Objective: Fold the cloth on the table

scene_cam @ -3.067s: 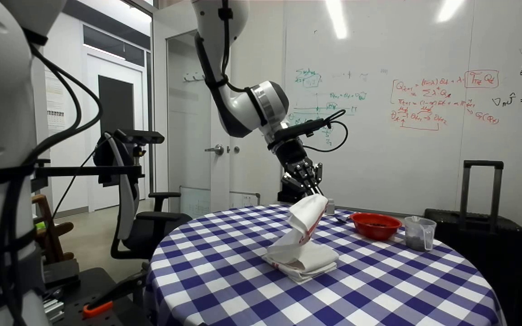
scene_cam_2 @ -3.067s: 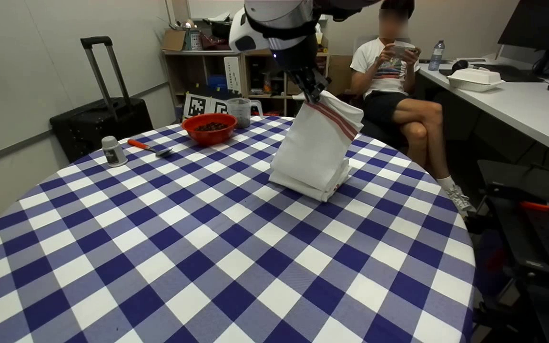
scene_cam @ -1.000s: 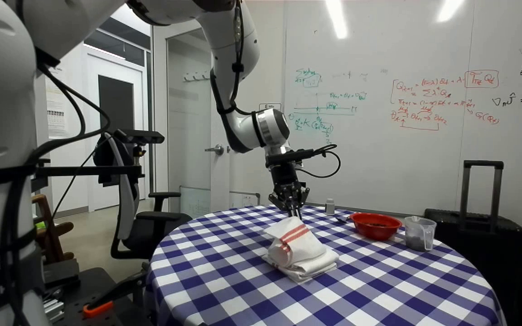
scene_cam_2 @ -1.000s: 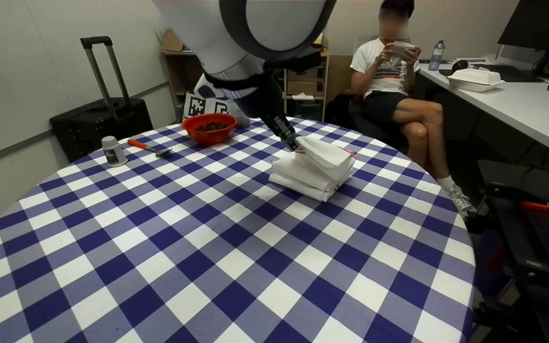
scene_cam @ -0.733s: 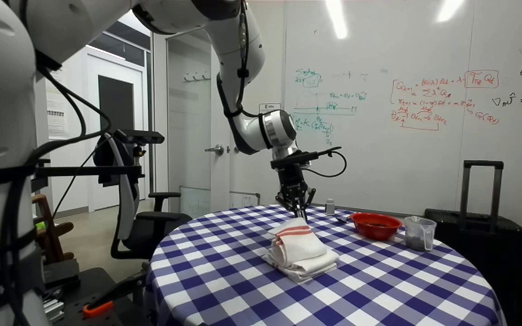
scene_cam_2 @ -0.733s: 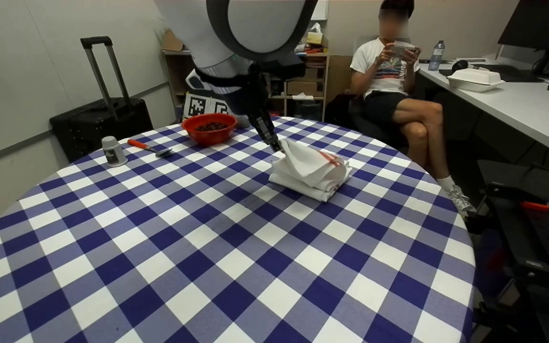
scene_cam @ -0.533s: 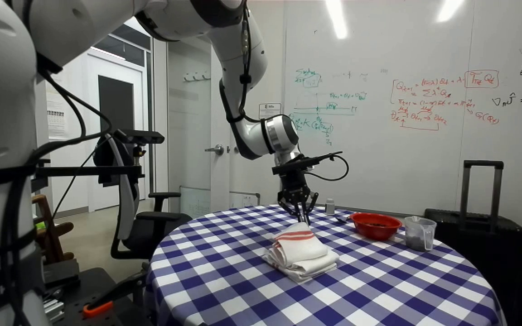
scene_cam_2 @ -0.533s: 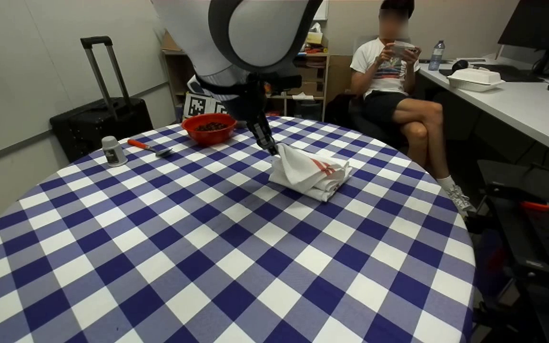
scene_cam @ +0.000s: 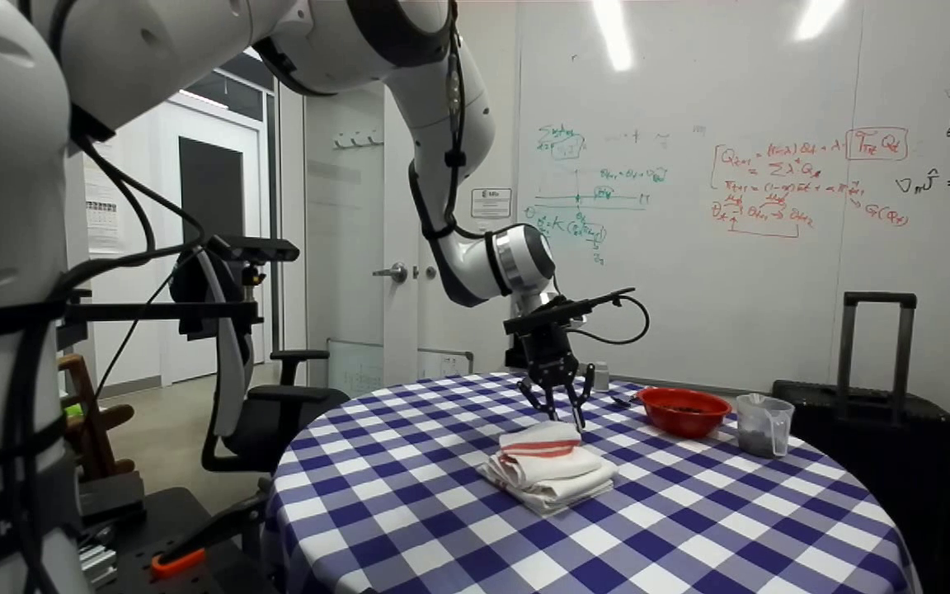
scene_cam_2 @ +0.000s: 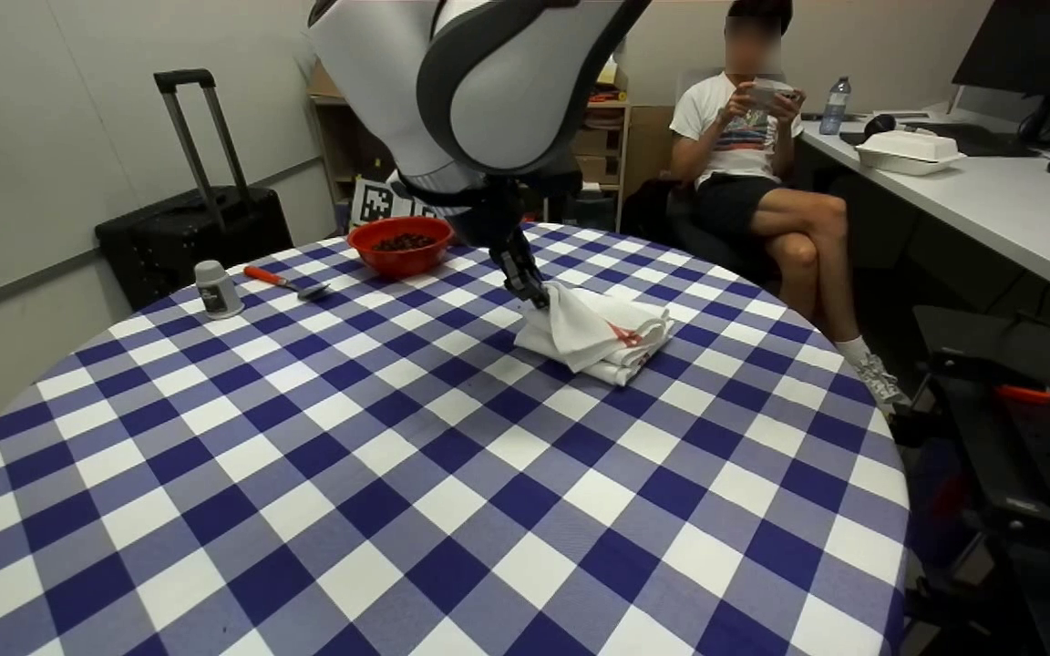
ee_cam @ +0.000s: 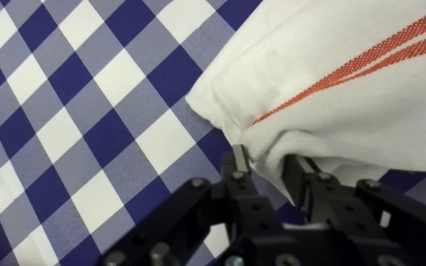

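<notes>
One claw (ee_cam: pixel 267 162) is gaping before me, two fingers (ee_cam: pixel 239 159) flanking a fold of one striped white cloth (scene_cam: pixel 553 472), which is lying layered on one checkered table (scene_cam: pixel 656 528), apart from one red bowl (scene_cam: pixel 685 422)

The jaws have parted and the cloth (scene_cam: pixel 552 472) has sunk lower.
</notes>
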